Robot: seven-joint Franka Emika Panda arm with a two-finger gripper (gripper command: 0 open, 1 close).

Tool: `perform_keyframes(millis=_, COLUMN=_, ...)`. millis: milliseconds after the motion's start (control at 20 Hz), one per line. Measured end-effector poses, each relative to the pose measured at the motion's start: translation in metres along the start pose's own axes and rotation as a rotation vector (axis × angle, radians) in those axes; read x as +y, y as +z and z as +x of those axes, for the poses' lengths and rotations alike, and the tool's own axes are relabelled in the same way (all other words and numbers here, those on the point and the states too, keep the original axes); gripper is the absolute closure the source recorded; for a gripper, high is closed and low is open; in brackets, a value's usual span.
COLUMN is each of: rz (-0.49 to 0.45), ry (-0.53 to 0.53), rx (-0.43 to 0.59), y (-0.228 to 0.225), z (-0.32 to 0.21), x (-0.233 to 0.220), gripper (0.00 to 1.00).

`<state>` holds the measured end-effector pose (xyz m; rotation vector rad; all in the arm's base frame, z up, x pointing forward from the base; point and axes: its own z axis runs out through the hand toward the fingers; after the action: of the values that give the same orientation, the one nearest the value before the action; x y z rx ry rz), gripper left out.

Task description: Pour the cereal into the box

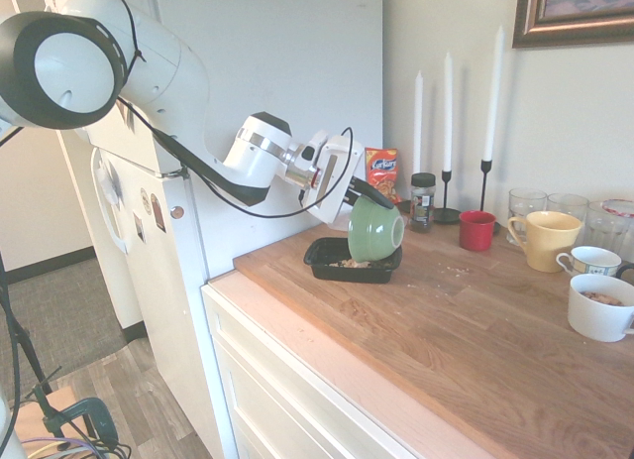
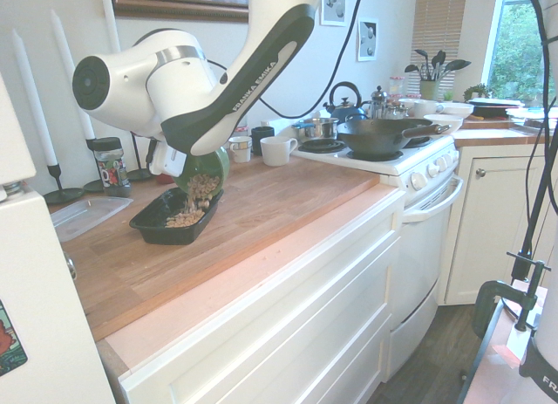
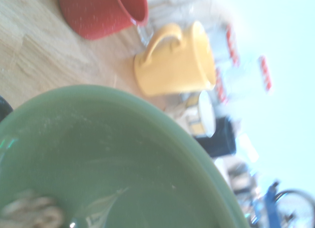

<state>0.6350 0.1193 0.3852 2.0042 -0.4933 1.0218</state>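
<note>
Your gripper is clamped tight on the rim of the tipped green bowl, cereal spilling into the black box at the bowl's 6 o'clock.

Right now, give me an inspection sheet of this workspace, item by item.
Surface: wooden countertop, with a few crumbs near the red cup.
Job's things: green bowl tipped over the black box; cereal spilling into it, some already in the box.
Clutter: yellow mug, white cups, glasses, spice jar, orange snack bag, three white candles, clear flat container.
Gripper: gripper shut on the green bowl's rim.
Cables: black cable looping along the arm.
Surroundings: stove with a dark wok and kettle, white fridge, framed picture.
</note>
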Motion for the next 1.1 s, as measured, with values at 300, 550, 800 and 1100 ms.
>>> perform_keyframes(millis=300, rz=-0.010, ry=-0.020, rx=0.115, y=-0.009, z=0.009, x=-0.006, gripper=1.00)
perform_keyframes(millis=550, rz=-0.017, ry=0.002, rx=0.152, y=-0.011, z=0.012, x=-0.006, gripper=1.00)
perform_keyframes(millis=800, rz=-0.027, ry=0.025, rx=0.130, y=-0.006, z=0.016, x=-0.001, gripper=1.00)
perform_keyframes(millis=1100, rz=0.033, ry=0.224, rx=-0.132, y=0.008, z=0.051, x=0.027, gripper=1.00)
